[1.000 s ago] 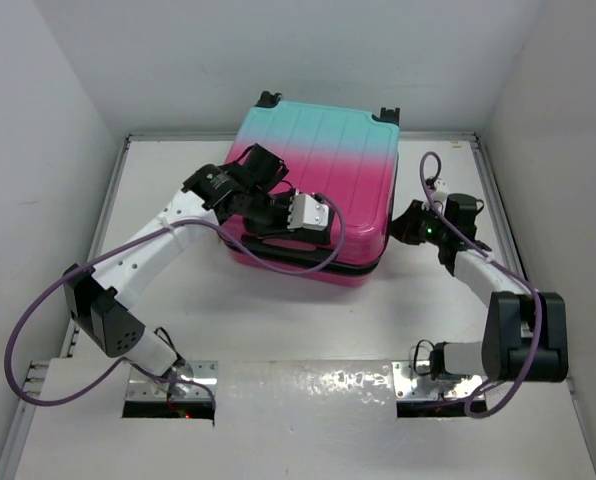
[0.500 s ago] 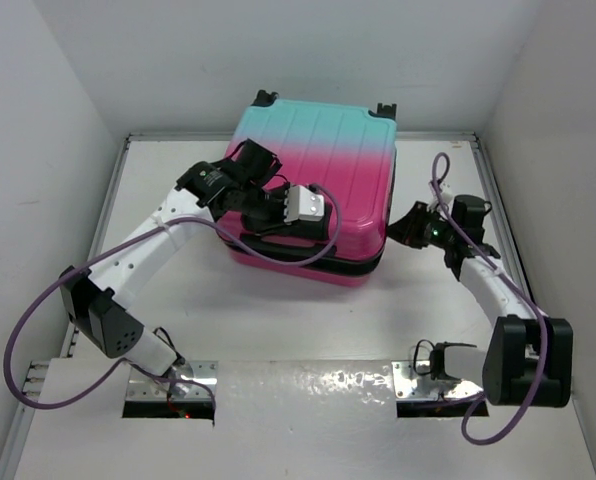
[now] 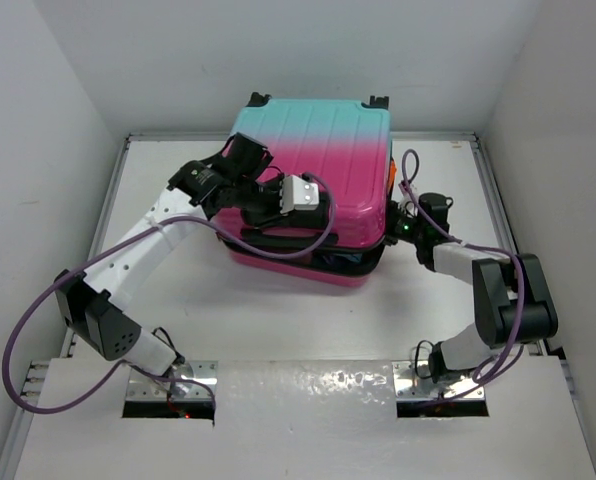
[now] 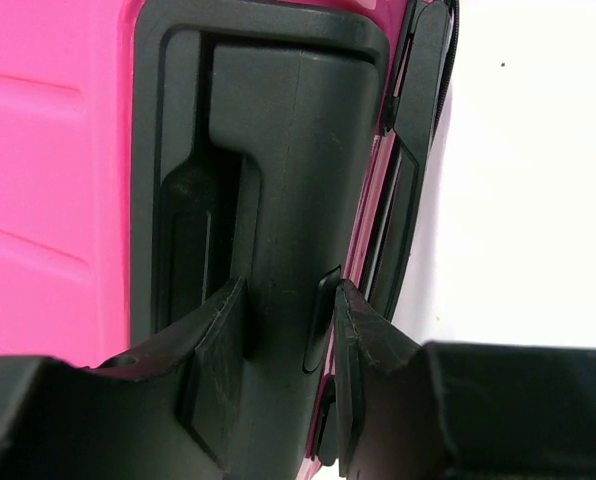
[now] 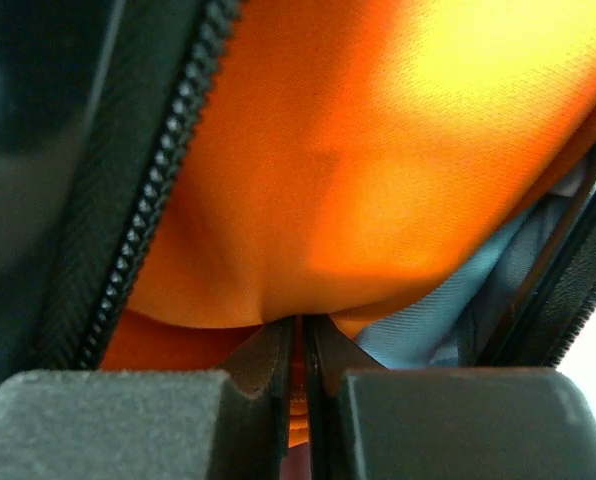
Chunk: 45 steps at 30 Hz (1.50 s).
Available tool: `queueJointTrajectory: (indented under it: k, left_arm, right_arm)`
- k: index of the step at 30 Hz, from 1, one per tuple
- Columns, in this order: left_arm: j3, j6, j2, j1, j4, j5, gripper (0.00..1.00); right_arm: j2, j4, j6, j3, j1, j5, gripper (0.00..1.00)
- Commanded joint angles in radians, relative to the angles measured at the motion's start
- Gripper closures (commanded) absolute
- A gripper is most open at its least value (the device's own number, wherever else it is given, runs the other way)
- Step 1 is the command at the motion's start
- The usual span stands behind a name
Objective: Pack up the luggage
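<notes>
Though the luggage lies nearly shut at the table's far edge, orange cloth protrudes. Left gripper clamps its handle, right gripper pushes against the cloth; tucking and zipping likely remain.

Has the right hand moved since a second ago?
Yes: the right hand moved left, away from the table's right edge, onto orange cloth at the luggage side.

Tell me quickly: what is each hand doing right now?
Left hand: closed on the black handle.
Right hand: closed, pushing against orange cloth.
</notes>
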Motion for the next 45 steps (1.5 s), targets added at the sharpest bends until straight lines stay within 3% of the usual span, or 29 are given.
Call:
queueJointTrajectory:
  k: [1,5,9,10,12,15,18,22,24,27,30,33,35,38,41,45]
  left_arm:
    - [0.006,-0.003,-0.100,0.017,0.205,0.029,1.00]
    - [-0.056,0.013,-0.125,0.015,0.207,0.027,1.00]
    - [-0.095,0.049,-0.146,0.015,0.188,0.010,1.00]
    - [-0.101,0.054,-0.149,0.015,0.191,0.004,1.00]
    - [-0.109,0.050,-0.154,0.017,0.207,0.003,1.00]
    - [-0.110,0.048,-0.150,0.017,0.219,0.015,1.00]
    - [-0.109,0.060,-0.145,0.017,0.222,0.001,1.00]
    - [-0.121,0.114,-0.143,0.012,0.224,0.009,1.00]
    - [-0.132,0.146,-0.139,-0.005,0.237,-0.005,1.00]
    - [-0.179,0.258,-0.137,-0.057,0.267,-0.056,1.00]
    - [-0.276,0.362,-0.142,-0.075,0.302,-0.075,1.00]
    - [-0.357,0.428,-0.151,-0.101,0.351,-0.120,1.00]
    - [-0.417,0.462,-0.156,-0.114,0.381,-0.132,1.00]
    - [-0.442,0.426,-0.166,-0.117,0.427,-0.158,1.00]
    - [-0.457,0.332,-0.211,-0.109,0.612,-0.206,1.00]
    - [-0.463,0.296,-0.286,-0.106,0.719,-0.116,1.00]
  right_arm:
    - [0.048,-0.219,-0.103,0.039,0.039,0.187,0.93]
    - [0.099,-0.318,-0.135,0.106,0.027,0.192,0.90]
    - [-0.088,-0.463,-0.170,0.158,-0.115,0.230,0.85]
    - [-0.114,-0.591,-0.208,0.231,-0.139,0.258,0.82]
    - [-0.130,-0.688,-0.305,0.315,-0.156,0.311,0.78]
    - [-0.104,-0.782,-0.341,0.416,-0.156,0.267,0.72]
    - [-0.108,-0.903,-0.394,0.476,-0.160,0.365,0.70]
    - [-0.139,-0.890,-0.393,0.473,-0.180,0.420,0.70]
    - [-0.134,-0.801,-0.379,0.467,-0.191,0.384,0.72]
    - [-0.023,-0.620,-0.319,0.502,-0.190,0.254,0.86]
    - [0.101,-0.548,-0.286,0.602,-0.190,0.197,0.92]
    - [0.149,-0.528,-0.275,0.642,-0.188,0.204,0.92]
    - [0.195,-0.526,-0.267,0.659,-0.188,0.230,0.83]
    - [0.254,-0.509,-0.267,0.682,-0.188,0.232,0.84]
    - [0.289,-0.445,-0.230,0.671,-0.180,0.175,0.86]
    - [0.332,-0.399,-0.235,0.672,-0.125,0.149,0.89]
